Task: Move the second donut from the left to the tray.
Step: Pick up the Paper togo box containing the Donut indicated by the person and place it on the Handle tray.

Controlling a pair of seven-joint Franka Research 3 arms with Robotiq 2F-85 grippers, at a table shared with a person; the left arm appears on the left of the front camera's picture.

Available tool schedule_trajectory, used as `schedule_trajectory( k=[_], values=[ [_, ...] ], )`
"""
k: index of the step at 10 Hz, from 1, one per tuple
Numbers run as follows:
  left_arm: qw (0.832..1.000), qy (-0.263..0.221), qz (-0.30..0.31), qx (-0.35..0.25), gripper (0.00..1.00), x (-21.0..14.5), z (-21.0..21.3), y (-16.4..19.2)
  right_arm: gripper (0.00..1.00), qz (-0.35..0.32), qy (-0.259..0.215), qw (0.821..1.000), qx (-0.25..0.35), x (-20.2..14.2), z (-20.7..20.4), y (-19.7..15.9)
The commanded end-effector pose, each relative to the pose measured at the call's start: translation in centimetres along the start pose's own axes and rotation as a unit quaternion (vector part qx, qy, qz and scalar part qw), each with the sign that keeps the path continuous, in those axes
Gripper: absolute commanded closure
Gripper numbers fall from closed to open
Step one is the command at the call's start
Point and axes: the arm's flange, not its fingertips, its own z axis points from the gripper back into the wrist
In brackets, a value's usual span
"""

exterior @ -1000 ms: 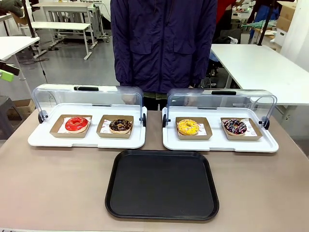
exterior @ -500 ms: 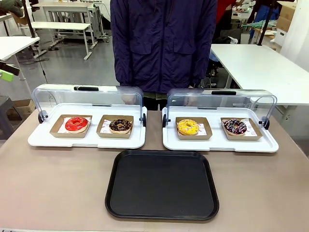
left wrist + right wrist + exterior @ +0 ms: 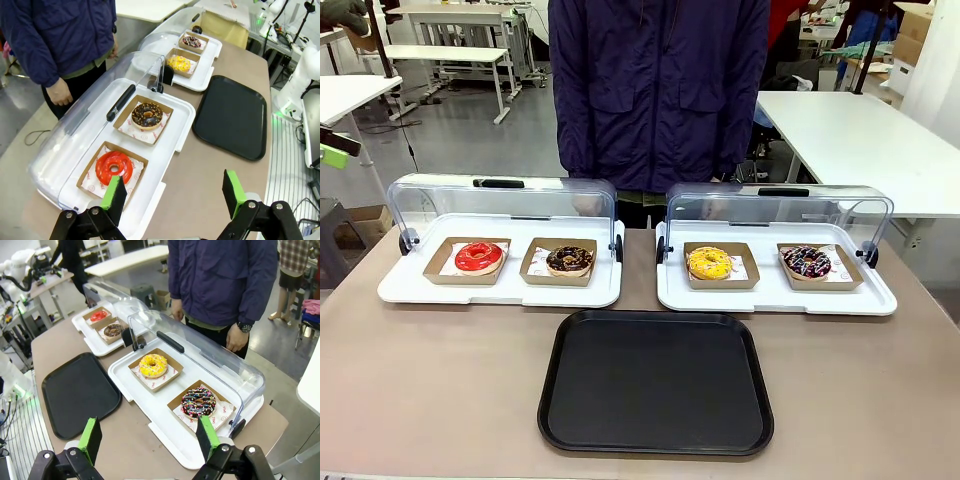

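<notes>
Nothing of the task looks done yet. The dark chocolate-glazed ring donut with pale tan crumbs [image 3: 569,260] sits in its small brown cardboard holder [image 3: 558,281], left of centre in the front view. It is just right of the red-glazed donut [image 3: 479,256], on the left-hand white display tray [image 3: 420,290], whose clear lid [image 3: 440,205] is raised. The large flat black plastic serving tray [image 3: 655,385] lies bare on the tabletop [image 3: 440,380] in the lower middle of that view, just in front of both display trays and apart from the donut. By my reading the whole move is left: reach in under the lid, grip, lift, carry to the black tray and let go. At the bottom edge of the left wrist view the left claw [image 3: 173,192] is spread wide and empty, touching nothing; the chocolate donut [image 3: 147,115] lies mid-frame, well beyond its fingers. The right claw [image 3: 149,439], at the bottom of the right wrist view, is likewise released and empty, and there the chocolate donut [image 3: 113,330] lies far off at upper left.
</notes>
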Motion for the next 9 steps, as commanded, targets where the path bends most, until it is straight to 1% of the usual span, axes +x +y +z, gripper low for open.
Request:
schedule_trajectory(
  k=[1, 9],
  values=[
    [1.000, -0.008, -0.005, -0.004, 0.00, 0.13, 0.07, -0.08, 0.00, 0.013, -0.015, 1.000, 0.001, 0.24, -0.13, -0.33],
    [1.000, -0.008, -0.005, -0.004, 0.00, 0.13, 0.07, -0.08, 0.00, 0.013, -0.015, 1.000, 0.001, 0.24, -0.13, -0.33]
  ],
)
